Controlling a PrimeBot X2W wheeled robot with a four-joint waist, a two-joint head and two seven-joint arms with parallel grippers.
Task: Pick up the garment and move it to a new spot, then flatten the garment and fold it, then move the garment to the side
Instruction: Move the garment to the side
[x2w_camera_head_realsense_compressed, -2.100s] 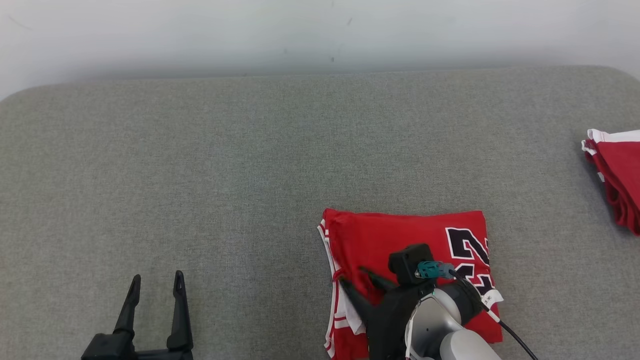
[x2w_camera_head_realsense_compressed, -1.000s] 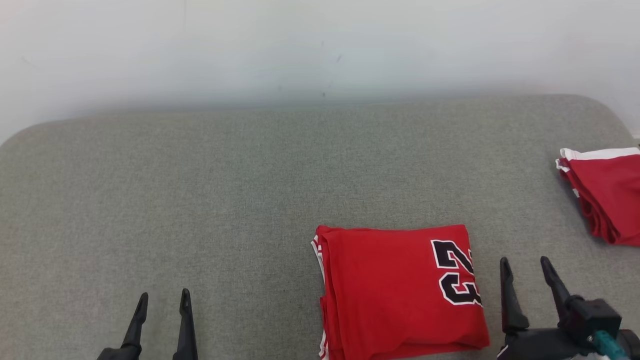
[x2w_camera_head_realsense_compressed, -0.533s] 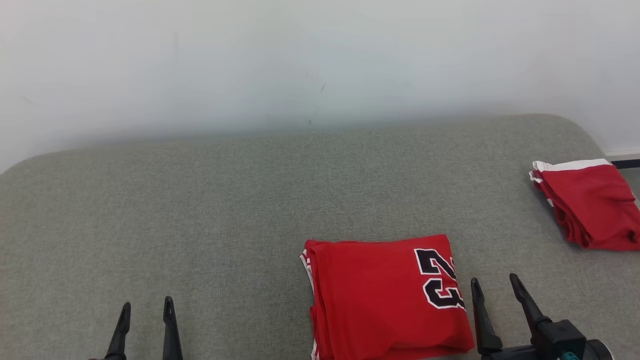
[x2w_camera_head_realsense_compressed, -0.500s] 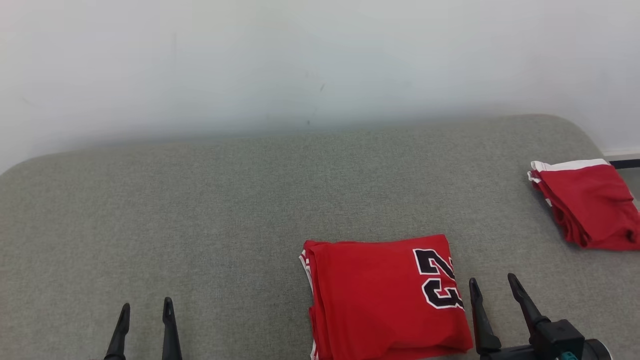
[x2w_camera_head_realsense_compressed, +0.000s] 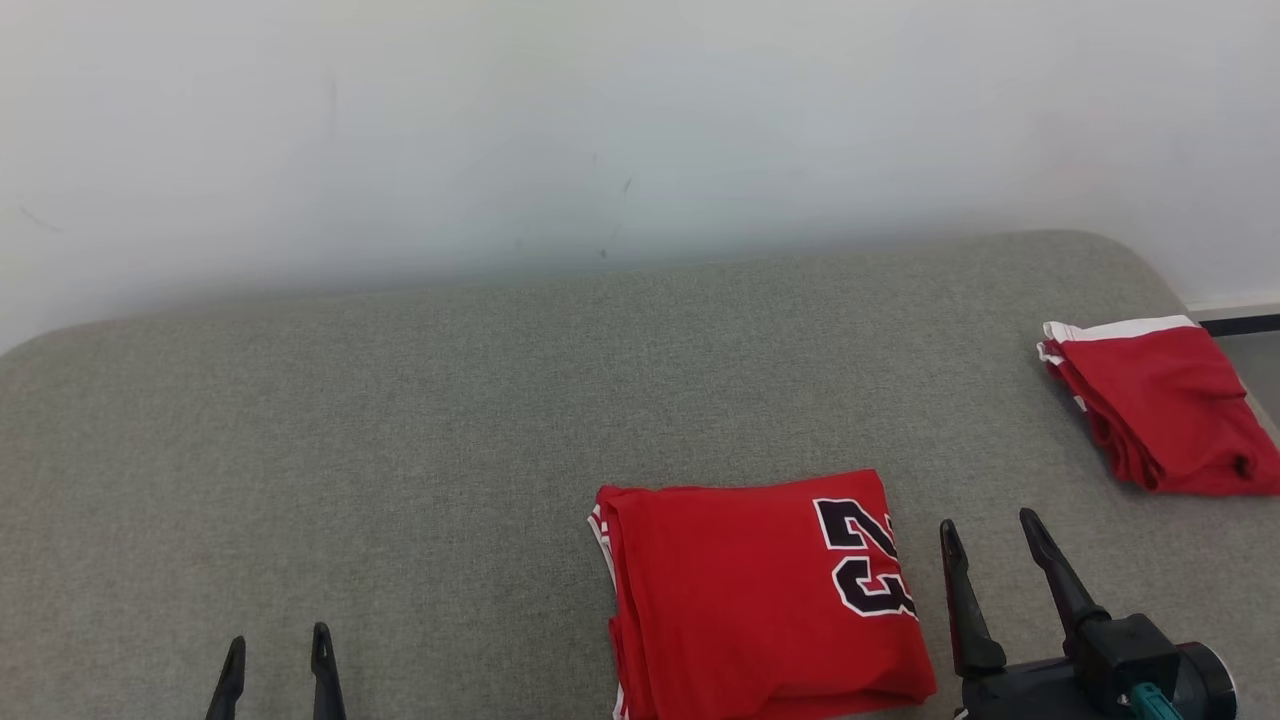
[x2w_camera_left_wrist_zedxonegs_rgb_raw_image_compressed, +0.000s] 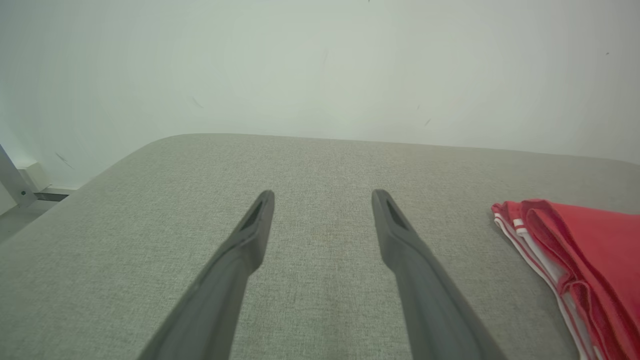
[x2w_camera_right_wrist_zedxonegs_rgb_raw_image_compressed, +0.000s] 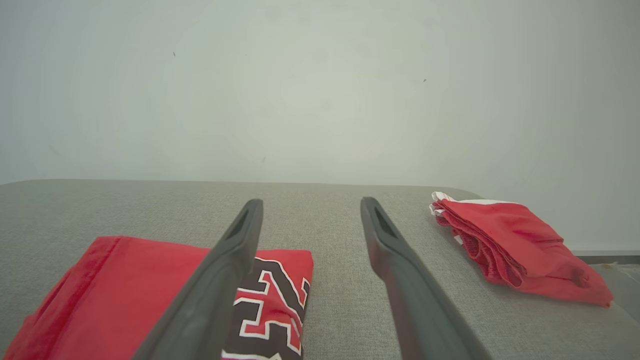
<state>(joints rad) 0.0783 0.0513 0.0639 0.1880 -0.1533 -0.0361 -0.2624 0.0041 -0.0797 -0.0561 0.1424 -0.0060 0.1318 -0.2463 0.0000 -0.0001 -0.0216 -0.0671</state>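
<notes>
One folded red garment (x2w_camera_head_realsense_compressed: 760, 600) lies flat, front-centre on grey bench (x2w_camera_head_realsense_compressed: 400, 450); approx square, no clear long axis, stacked fold edges to robot's left, black "23" at right end. Left fingers (x2w_camera_head_realsense_compressed: 322, 670) wide apart, empty, well left of it, pointing fwd. Right fingers (x2w_camera_head_realsense_compressed: 965, 610) likewise spread, holding nothing, just beside its right edge, arm low, pointing fwd.

The grey cushioned surface (x2w_camera_head_realsense_compressed: 400, 450) was viewed from above by the head camera, tilted toward the white wall (x2w_camera_head_realsense_compressed: 600, 100). It was skimmed low by both wrist cameras, faced likewise. The folded red jersey (x2w_camera_head_realsense_compressed: 760, 600) was shared by all three views, the second red garment (x2w_camera_head_realsense_compressed: 1160, 420) by head and right wrist.
</notes>
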